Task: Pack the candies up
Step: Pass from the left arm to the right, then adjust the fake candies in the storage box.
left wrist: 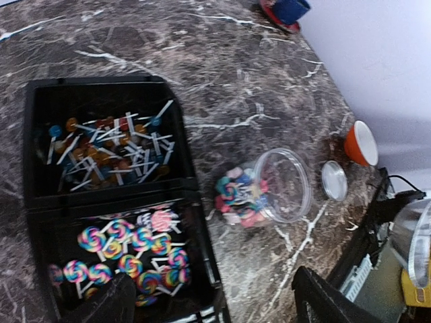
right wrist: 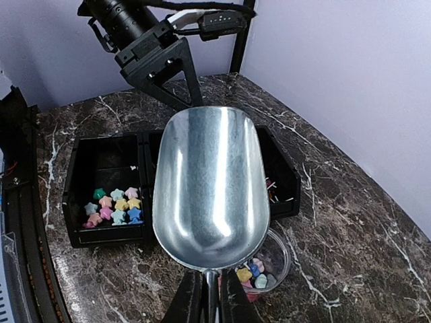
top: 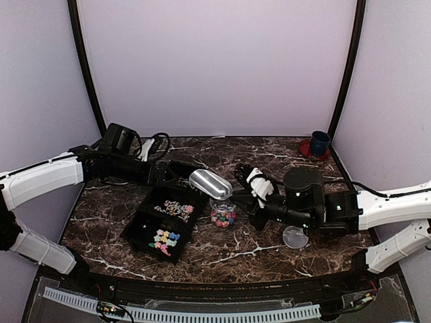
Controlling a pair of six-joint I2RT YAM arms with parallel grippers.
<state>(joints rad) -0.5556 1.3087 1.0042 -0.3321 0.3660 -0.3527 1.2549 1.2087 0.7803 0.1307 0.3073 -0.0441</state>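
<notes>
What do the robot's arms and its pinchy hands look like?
The left arm and right arm have smooth white shells with black joints, and thin black cables run along them. The left gripper and right gripper each have two dark fingers.

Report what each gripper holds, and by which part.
The right gripper is shut on the metal scoop, gripping its thin handle just below the bowl. The left gripper stands open, holding nothing.
</notes>
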